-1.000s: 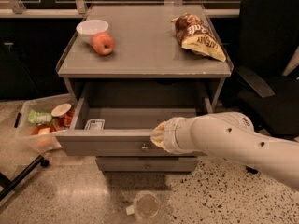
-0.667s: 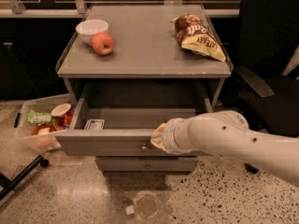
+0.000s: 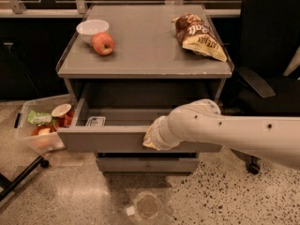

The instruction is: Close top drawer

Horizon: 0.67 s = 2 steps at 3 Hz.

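Gripper at the front panel of the top drawer, near centre; its opening cannot be told. Drawer stands pulled out, running straight beyond the gripper into the cabinet; the push likely goes directly that way.

The top drawer is standing pulled out of the grey cabinet, a small white card lying in its left front corner, and the white arm is reaching in from the right with the gripper sitting against the middle of the drawer's front. On the cabinet top an apple is resting just beside a white bowl, a chip bag lying well apart at the right.
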Each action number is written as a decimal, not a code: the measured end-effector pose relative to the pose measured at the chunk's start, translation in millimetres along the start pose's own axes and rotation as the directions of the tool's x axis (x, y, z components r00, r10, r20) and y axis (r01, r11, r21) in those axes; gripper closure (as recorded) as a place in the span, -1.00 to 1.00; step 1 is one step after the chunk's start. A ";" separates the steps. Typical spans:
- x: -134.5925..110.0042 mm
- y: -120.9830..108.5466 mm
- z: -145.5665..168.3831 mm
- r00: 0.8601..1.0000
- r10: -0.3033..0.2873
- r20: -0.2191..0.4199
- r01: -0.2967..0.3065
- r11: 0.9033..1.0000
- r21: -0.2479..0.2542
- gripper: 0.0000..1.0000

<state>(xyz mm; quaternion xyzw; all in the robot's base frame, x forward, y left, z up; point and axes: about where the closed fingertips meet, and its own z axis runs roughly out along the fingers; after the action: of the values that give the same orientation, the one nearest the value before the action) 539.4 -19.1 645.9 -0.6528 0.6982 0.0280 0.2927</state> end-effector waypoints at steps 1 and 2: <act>-4.1 -5.8 5.5 1.000 -0.015 -0.021 0.015 1.000 -0.010 0.16; -9.7 -16.3 6.6 0.999 -0.030 -0.043 0.030 1.000 -0.005 -0.31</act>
<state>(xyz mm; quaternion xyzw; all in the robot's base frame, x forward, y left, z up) 556.7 -10.0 650.3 -0.6643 0.6943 0.0112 0.2765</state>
